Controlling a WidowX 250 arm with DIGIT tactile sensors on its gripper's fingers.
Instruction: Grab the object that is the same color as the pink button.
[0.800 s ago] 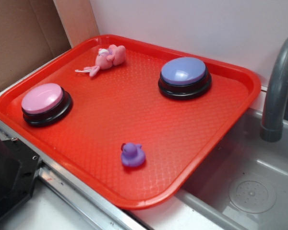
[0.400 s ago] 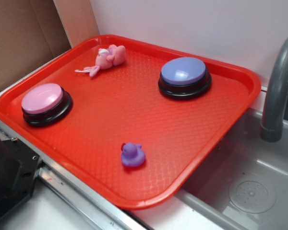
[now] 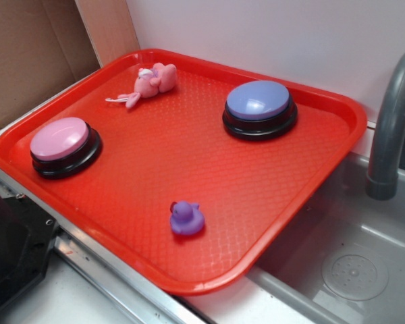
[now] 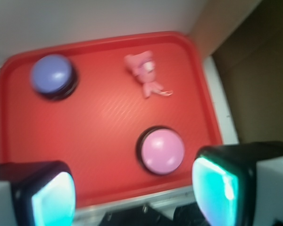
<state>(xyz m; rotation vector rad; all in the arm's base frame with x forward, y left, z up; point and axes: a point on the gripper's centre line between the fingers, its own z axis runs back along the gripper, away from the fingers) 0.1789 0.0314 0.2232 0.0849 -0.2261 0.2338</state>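
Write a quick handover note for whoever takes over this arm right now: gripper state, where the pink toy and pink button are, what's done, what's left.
Gripper: open, empty, high over the red tray's near edge.
Pink plush toy: lying at the tray's far corner, untouched.
Pink button: near the tray's edge, apart from the toy.
Decoys: blue-topped button, purple duck.
Done: nothing grasped.
Left: move over the toy, descend, close, lift.

Tray (image 3: 310,175): bright red, fine diamond-grid texture. Plush toy (image 3: 150,82): pink with whitish face patch, pale string. Pink button (image 3: 59,138): pale pink dome on black base. Second button (image 3: 258,100): blue-lavender dome, black base. Rubber duck (image 3: 186,219): purple. Sink (image 3: 364,263) and faucet (image 3: 391,128): grey. Gripper (image 4: 132,197) pads glowed teal, black housings.
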